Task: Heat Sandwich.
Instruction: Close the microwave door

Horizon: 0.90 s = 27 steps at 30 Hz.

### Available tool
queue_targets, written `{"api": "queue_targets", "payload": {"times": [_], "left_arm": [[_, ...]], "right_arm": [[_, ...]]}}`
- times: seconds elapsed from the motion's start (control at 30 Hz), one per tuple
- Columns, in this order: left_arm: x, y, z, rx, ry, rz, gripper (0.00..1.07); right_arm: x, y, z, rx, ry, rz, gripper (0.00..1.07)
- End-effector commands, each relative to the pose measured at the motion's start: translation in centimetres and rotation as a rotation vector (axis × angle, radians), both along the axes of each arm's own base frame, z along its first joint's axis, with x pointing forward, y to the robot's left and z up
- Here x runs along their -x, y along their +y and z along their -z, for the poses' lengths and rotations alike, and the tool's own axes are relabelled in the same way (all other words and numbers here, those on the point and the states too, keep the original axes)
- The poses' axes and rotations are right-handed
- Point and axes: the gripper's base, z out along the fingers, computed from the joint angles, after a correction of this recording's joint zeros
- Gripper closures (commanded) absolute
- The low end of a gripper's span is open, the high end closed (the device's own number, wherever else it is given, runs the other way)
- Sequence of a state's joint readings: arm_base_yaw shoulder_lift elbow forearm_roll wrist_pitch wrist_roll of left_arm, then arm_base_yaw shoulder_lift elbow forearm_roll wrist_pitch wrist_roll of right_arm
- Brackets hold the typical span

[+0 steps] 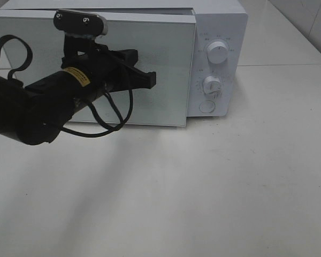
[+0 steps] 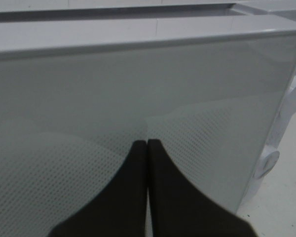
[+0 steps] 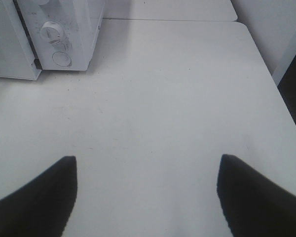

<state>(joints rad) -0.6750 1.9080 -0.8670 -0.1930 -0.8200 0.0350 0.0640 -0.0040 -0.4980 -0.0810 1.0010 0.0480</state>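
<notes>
The white microwave (image 1: 219,32) stands at the back of the table. Its glass door (image 1: 168,64) is nearly shut, its right edge standing a little out from the control panel. My left gripper (image 1: 151,79) is shut and empty, with its fingertips at or very near the door's front, as the left wrist view (image 2: 147,144) shows. My right gripper (image 3: 148,159) is open and empty above the bare table, to the right of the microwave (image 3: 64,29). It is out of the exterior high view. The sandwich is hidden or out of view.
The control panel has two knobs (image 1: 218,53) (image 1: 212,84) and a round button (image 1: 206,106). The white table (image 1: 203,187) spreads out in front of the microwave. Its right edge (image 3: 276,84) shows in the right wrist view. The left arm's cable (image 1: 115,115) hangs before the door.
</notes>
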Motion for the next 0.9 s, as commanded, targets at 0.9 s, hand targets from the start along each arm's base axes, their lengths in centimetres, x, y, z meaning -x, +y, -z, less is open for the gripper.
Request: {"api": "queue_targets", "payload": {"times": [0.9], "left_arm": [[-4.8,-3.5,0.0,0.007,0.002,-0.03,1.07]], "right_arm": [[0.4,0.0,0.0,0.004,-0.032,0.002,0.32]]}}
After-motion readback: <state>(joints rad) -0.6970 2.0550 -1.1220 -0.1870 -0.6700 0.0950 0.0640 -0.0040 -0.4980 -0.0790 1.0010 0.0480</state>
